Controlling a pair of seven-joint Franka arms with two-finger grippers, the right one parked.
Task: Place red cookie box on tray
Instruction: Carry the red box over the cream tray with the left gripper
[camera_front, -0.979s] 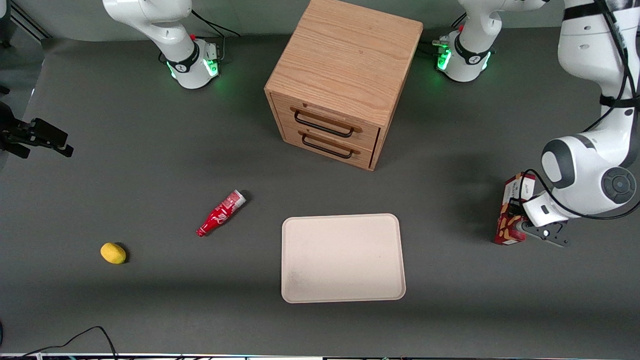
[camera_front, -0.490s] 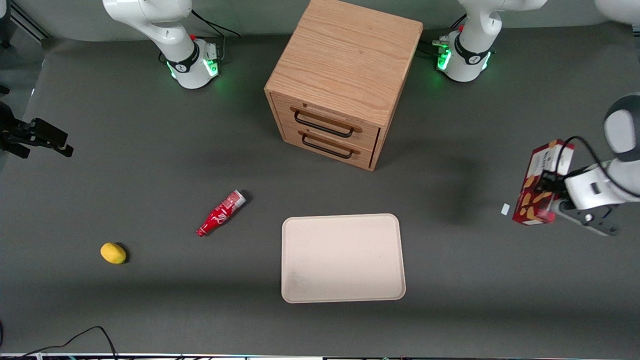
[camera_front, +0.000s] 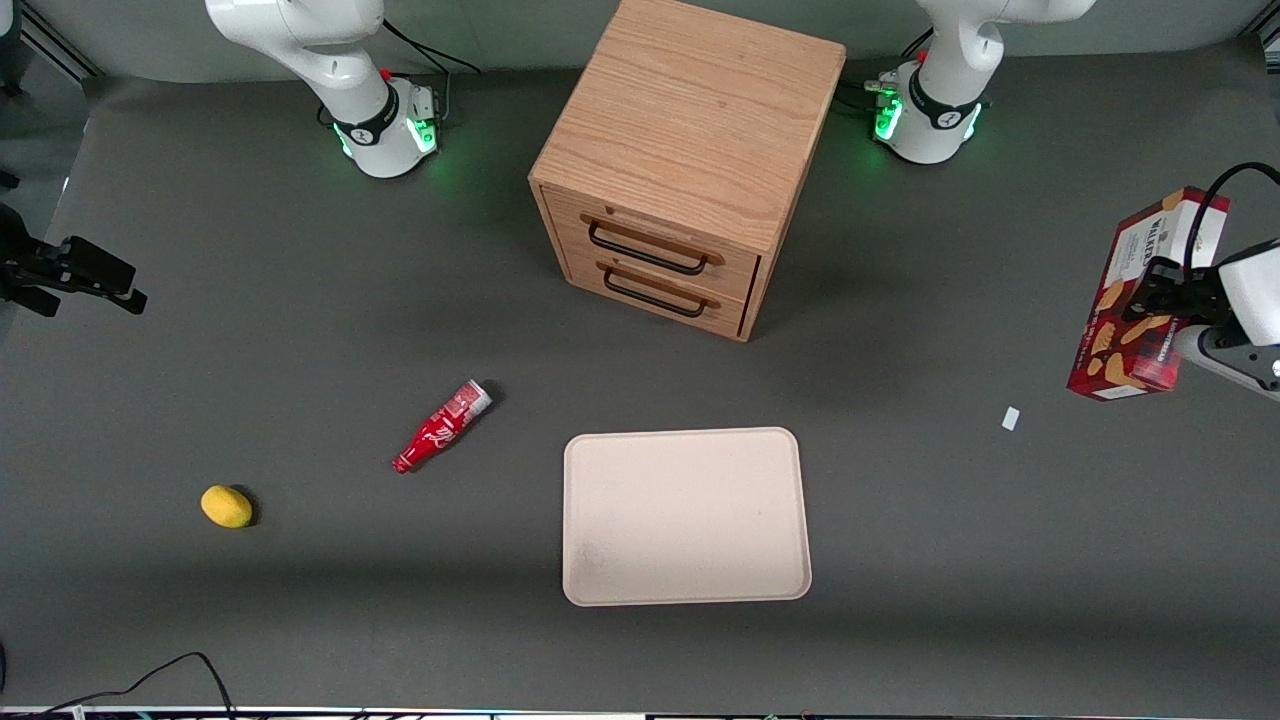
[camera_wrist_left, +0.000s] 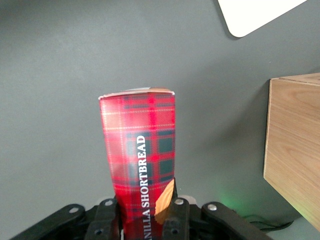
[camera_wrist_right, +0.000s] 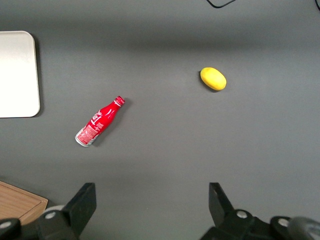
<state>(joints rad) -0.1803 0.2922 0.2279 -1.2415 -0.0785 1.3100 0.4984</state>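
— Cream-beige, that tray (camera_front: 686, 516); what's in it?
— Nothing; bare on the grey tabletop (camera_front: 300, 330), in front of the wooden cabinet (camera_front: 686, 160) with two shut drawers.
— Counts?
— One red bottle (camera_front: 441, 427), one lemon (camera_front: 226, 506), one red cookie box (camera_front: 1144, 296).
— The pincer (camera_front: 1160, 298)?
— Clamped on the box's middle, holding it tilted, lifted off the tabletop, toward the working arm's end, well apart from the tray.

1. The red cookie box (camera_front: 1145, 295) is dark red plaid with tan cookie pictures and white lettering.
2. The tray (camera_front: 685, 516) is cream-beige.
3. The black pincer (camera_front: 1160, 290) clamps the box above the dark grey worktop (camera_front: 300, 300).
4. The bottle (camera_front: 441, 427) is red, the lemon (camera_front: 226, 506) yellow.
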